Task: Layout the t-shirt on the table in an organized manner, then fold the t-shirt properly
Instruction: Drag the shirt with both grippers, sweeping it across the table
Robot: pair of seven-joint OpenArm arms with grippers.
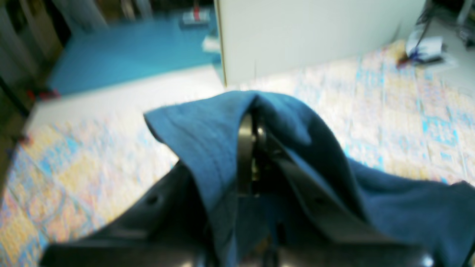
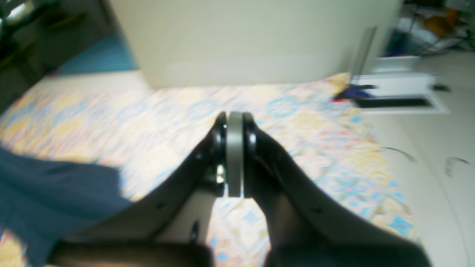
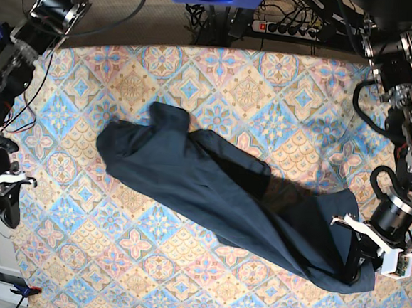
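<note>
I see the tabletop (image 3: 146, 278) filling most of the base view, covered in its pastel diamond-tile cloth of pink, blue and yellow. Across it lies the t-shirt (image 3: 210, 190), dark navy and rumpled, stretched in a long diagonal band from the upper left of the middle down toward the lower right corner of that view. Its upper-left end is bunched with a raised fold; its lower-right end is gathered up where my left arm meets it.

My left end effector (image 3: 357, 260) sits at that lower-right end of the shirt. From the left wrist camera, its fingers are pressed together on a fold of the blue fabric, which drapes over both sides of the left end effector (image 1: 252, 148) and trails off to the right, lifted above the patterned cloth.

My right end effector (image 3: 5, 206) is off at the left edge of the tabletop, well apart from the shirt. In the right wrist view the right end effector (image 2: 234, 122) has its fingers closed flat together with nothing between them, and the shirt shows only at the lower left.
</note>
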